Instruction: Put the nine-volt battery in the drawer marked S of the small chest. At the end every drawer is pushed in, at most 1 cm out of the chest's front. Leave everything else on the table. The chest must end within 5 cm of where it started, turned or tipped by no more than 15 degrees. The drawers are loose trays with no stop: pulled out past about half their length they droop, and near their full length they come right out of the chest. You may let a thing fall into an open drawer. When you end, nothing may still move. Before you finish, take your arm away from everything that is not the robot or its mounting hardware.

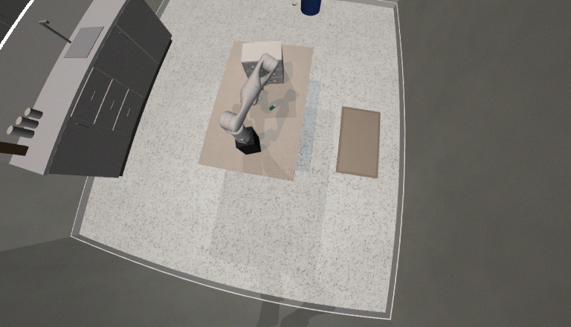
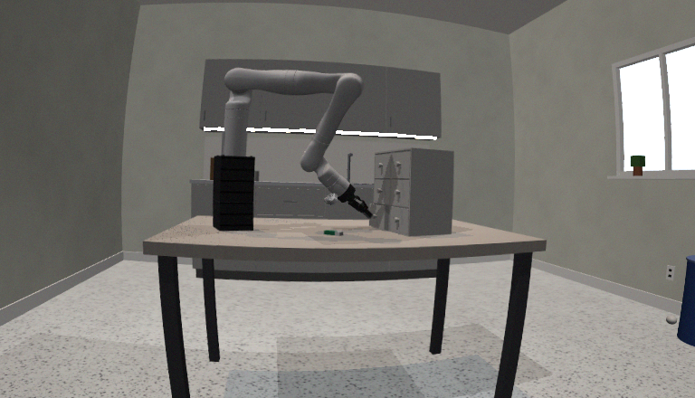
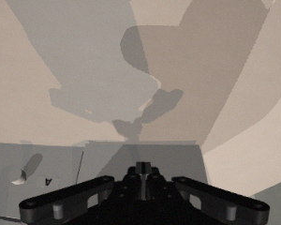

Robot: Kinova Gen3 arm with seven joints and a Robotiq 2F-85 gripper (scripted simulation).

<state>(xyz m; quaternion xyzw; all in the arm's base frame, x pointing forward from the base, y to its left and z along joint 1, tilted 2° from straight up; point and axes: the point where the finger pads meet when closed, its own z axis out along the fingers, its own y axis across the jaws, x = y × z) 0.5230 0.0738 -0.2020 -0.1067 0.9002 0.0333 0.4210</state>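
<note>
I am reaching my clenched, empty hand (image 2: 366, 213) toward the chest (image 2: 414, 191); the battery (image 2: 333, 232) is stowed in the chest's drawer.
</note>
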